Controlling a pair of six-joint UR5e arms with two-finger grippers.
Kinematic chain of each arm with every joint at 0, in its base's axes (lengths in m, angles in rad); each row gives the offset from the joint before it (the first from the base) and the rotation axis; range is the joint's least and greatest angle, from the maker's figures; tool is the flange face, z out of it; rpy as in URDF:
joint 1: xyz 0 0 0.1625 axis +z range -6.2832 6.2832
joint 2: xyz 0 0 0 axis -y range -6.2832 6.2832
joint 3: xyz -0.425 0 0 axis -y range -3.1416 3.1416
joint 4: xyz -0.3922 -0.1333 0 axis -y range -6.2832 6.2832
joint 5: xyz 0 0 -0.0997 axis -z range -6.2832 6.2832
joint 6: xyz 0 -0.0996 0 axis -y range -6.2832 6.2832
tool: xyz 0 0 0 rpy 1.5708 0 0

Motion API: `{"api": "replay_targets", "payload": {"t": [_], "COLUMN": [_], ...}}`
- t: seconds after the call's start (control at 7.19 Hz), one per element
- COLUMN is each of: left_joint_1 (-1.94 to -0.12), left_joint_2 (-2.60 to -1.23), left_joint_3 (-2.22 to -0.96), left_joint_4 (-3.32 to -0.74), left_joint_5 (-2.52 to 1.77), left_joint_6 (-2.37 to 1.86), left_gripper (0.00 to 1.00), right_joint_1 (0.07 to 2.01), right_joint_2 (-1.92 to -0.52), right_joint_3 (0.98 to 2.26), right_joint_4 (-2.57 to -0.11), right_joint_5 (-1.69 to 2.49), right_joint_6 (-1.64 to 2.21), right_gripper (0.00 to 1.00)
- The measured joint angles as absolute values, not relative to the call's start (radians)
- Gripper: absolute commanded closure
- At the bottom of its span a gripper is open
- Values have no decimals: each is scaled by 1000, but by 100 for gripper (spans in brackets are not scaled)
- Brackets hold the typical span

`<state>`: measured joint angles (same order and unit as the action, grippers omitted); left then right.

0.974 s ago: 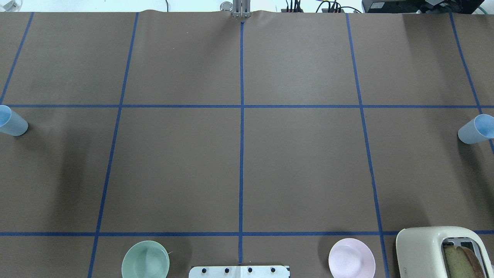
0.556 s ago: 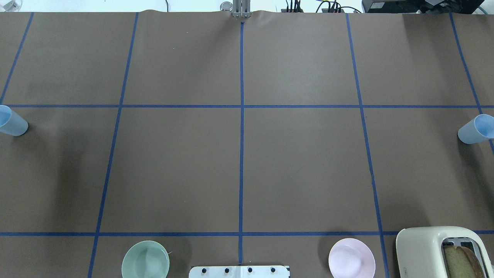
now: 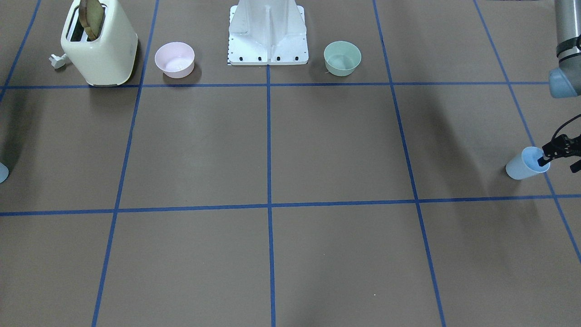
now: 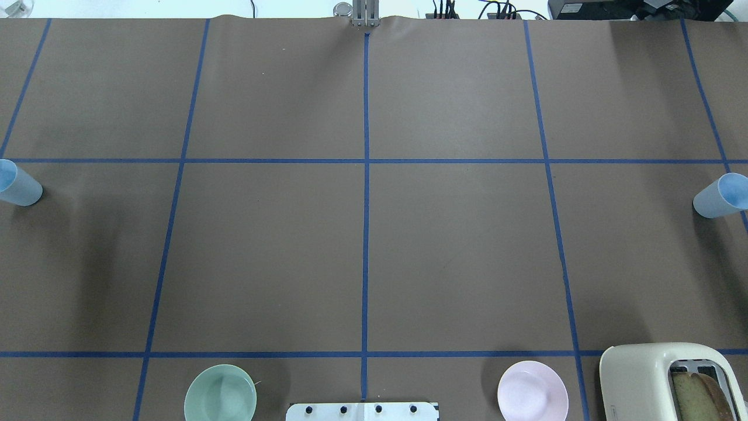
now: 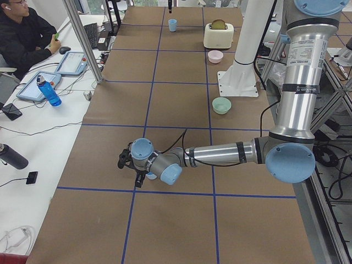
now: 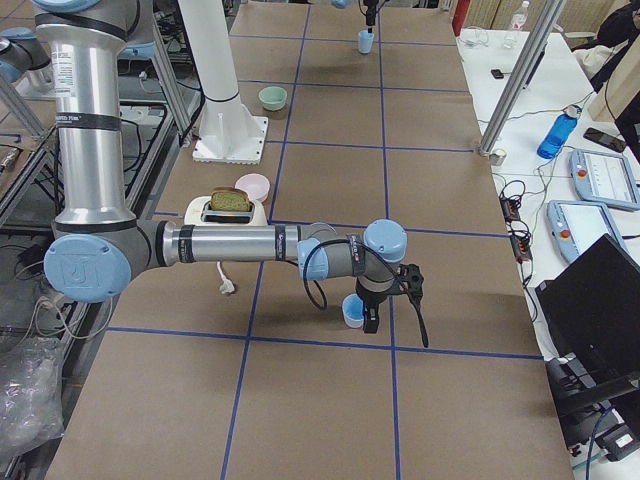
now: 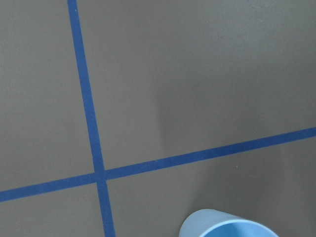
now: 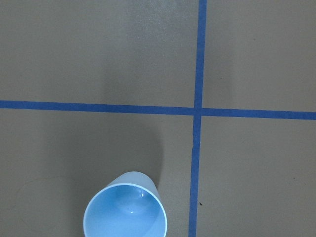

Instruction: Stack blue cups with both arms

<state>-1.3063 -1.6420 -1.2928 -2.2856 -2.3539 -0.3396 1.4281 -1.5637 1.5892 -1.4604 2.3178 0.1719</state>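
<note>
The left cup (image 3: 519, 168) stands upright at the left end of the desk (image 4: 456, 245), directly under the left tool (image 3: 559, 162). The fingers (image 3: 543, 158) of that tool look apart, with one tip dipping inside the rim. The right cup (image 6: 352, 312) stands upright at the opposite end, just beside the right tool (image 6: 371, 320). The fingers of that tool are apart too.

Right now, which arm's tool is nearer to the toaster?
Right. The right tool is at the blue cup, a short way from the toaster; the left tool is at the opposite end.
</note>
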Motion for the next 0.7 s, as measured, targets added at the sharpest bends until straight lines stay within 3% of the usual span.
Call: {"api": "replay_targets", "payload": {"t": [0.28,0.7], "left_joint_1": [-1285,-1274], "left_joint_2": [-1640,-1640], "left_joint_3": [-1293,-1294], "left_joint_4": [-2288,-2288], "left_joint_5": [-2336,-2326], "left_joint_6": [-340,-341], "left_gripper": [13,73], "right_joint_1": [1428,1428], "right_joint_2": [-1563,-1562], "right_joint_3": [1590,1591], "right_joint_4": [-1460,-1460], "right_joint_5": [2318,2318], "right_joint_6": [177,178], "right_gripper": [0,0]}}
